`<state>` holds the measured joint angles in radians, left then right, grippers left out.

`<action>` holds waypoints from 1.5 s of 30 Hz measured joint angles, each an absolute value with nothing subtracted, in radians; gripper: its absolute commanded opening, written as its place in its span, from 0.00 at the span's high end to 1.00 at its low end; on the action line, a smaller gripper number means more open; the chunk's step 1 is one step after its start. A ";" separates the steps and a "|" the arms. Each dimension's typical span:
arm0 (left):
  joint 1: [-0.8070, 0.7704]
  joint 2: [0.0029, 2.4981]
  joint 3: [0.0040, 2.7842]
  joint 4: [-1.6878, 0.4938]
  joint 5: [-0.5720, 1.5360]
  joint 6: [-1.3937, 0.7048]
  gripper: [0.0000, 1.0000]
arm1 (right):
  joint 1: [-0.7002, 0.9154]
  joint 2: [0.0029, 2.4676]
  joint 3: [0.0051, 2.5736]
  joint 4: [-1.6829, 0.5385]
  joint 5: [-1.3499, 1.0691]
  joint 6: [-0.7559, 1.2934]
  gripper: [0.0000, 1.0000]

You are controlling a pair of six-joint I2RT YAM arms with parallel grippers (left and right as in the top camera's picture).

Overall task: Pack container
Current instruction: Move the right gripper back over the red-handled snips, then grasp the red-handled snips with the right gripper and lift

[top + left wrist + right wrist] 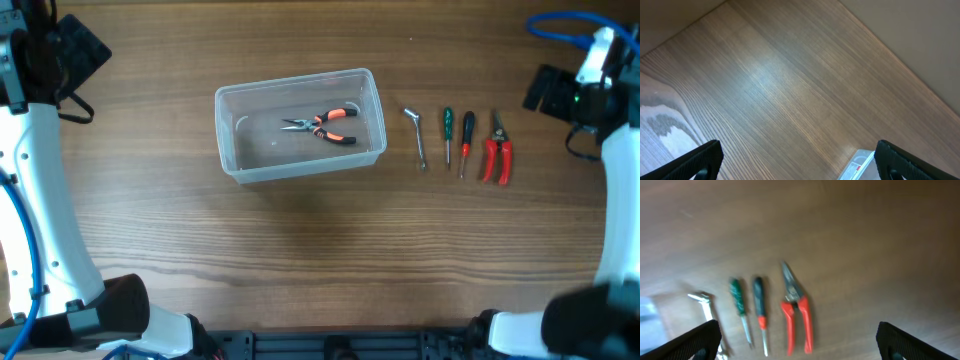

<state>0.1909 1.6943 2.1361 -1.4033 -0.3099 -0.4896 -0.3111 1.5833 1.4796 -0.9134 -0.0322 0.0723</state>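
Note:
The clear plastic container [300, 125] sits left of the table's middle with orange-and-black needle-nose pliers [322, 124] inside it. To its right lie a metal wrench [417, 136], a green screwdriver [448, 134], a black-and-red screwdriver [466, 141] and red-handled cutters [497, 150]. The right wrist view shows the wrench [709, 315], the green screwdriver [740, 311], the black-and-red screwdriver [760, 314] and the cutters [796, 310]. My right gripper [800, 352] is open and empty, high above them. My left gripper [799, 167] is open and empty over bare wood; a corner of the container [857, 167] shows at its lower right.
The wooden table [320, 240] carries nothing else. My left arm [40, 60] stands at the far left edge and my right arm [590, 95] at the far right, with a blue cable [560, 25] near it.

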 measured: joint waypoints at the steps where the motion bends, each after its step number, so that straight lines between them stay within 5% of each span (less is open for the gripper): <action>1: 0.191 1.694 2.136 -1.403 -0.310 -0.490 0.00 | -0.329 1.626 1.479 -0.931 -0.042 0.084 0.01; 10: 0.191 1.694 2.136 -1.403 -0.310 -0.490 0.00 | -0.342 1.861 1.466 -1.039 -0.049 0.048 0.08; 45: 0.191 1.694 2.136 -1.403 -0.310 -0.490 0.00 | -0.342 2.006 1.333 -0.905 0.015 -0.122 0.15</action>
<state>0.1909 1.6943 2.1361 -1.4033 -0.3099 -0.4900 -0.3424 2.0064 1.3334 -0.9051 0.0147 -0.1219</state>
